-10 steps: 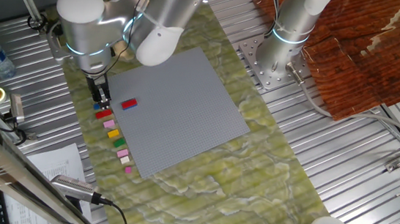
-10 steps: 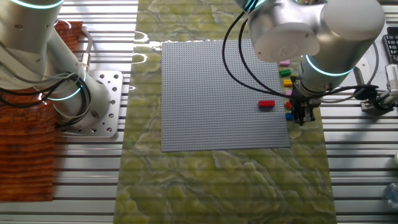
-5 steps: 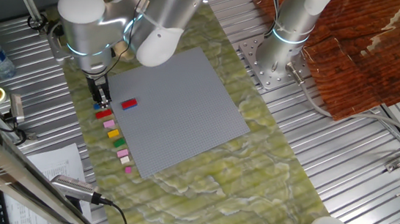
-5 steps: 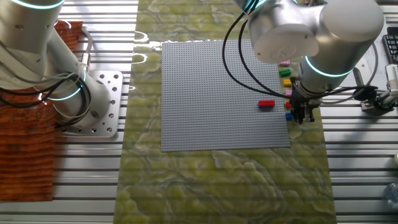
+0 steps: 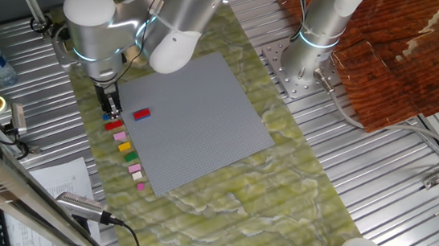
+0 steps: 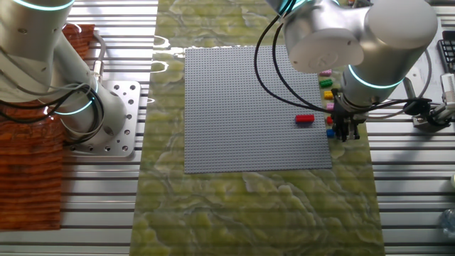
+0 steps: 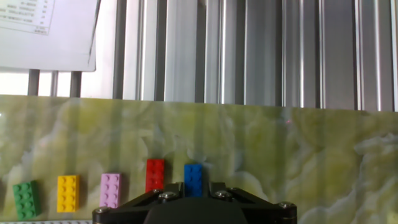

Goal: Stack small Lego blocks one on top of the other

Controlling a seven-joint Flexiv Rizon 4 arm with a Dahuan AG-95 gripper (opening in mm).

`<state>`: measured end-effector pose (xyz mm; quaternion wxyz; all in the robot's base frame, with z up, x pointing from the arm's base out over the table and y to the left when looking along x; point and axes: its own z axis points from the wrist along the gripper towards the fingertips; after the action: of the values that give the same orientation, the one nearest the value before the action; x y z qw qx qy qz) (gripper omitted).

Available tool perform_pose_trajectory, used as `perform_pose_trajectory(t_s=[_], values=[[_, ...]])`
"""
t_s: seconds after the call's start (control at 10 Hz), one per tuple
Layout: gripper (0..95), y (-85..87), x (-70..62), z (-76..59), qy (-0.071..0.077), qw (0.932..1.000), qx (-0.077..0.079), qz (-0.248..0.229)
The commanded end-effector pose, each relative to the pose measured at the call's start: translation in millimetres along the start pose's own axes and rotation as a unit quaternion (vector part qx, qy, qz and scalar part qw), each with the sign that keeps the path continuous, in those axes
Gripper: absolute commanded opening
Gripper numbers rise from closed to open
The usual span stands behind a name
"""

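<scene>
— Where's the claw (image 6: 346, 135)?

— Low over the blue brick (image 7: 193, 179), at the end of the row beside the grey baseplate (image 6: 249, 107). Fingers visible; can't tell if they're closing.

— Next step?

— Likely grip blue, lift, carry to the red brick (image 6: 304, 119).

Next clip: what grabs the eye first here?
The big silver arm, bent low with its gripper at the top of a row of small bricks lying along the grey baseplate's edge. One red brick sits on a blue one on that plate. In the hand view, a blue brick lies straight ahead of the fingers.
</scene>
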<state>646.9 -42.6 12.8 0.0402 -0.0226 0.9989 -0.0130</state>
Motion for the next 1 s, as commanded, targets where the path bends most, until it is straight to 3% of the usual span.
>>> perform_pose_trajectory(t_s=[0.1,0.6,0.7,1.0], values=[[19.0,0.1,0.1,0.2,0.0,1.0,0.0,0.0],[19.0,0.7,-1.0,1.4,0.0,1.0,-0.001,0.003],[0.0,1.9,-3.4,-0.4,0.002,1.0,-0.001,0.009],[0.0,2.6,-4.6,-0.7,0.002,1.0,-0.001,0.009]])
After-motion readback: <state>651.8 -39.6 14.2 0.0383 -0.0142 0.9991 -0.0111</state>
